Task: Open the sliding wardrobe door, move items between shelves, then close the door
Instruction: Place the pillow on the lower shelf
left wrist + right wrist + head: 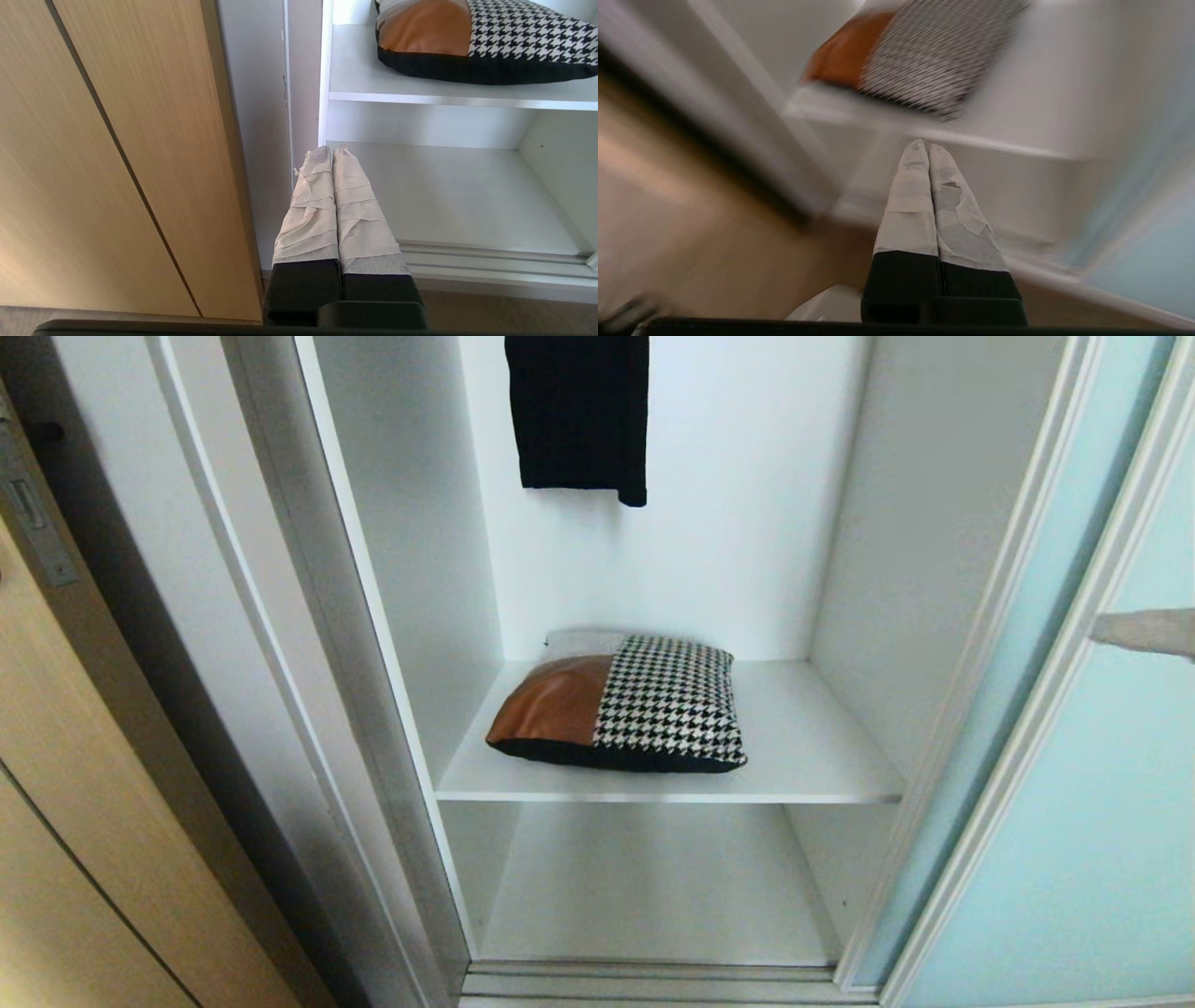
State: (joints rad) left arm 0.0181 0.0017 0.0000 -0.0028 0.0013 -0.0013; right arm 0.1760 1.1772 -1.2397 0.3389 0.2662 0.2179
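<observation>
The wardrobe is open, with the sliding wardrobe door point(1074, 784) pushed off to the right of the cushion point(621, 703). The cushion lies flat on the upper shelf point(812, 747), a bit left of its middle, and a black garment point(579, 415) hangs above the cushion. The lower shelf point(653, 887) sits under the cushion's shelf. My left gripper point(331, 150) waits low, below the cushion, its fingers point(310, 205) pressed together and holding nothing. My right gripper point(924, 144) points down and forward toward the cushion's shelf, fingers point(913, 205) also clenched on nothing.
</observation>
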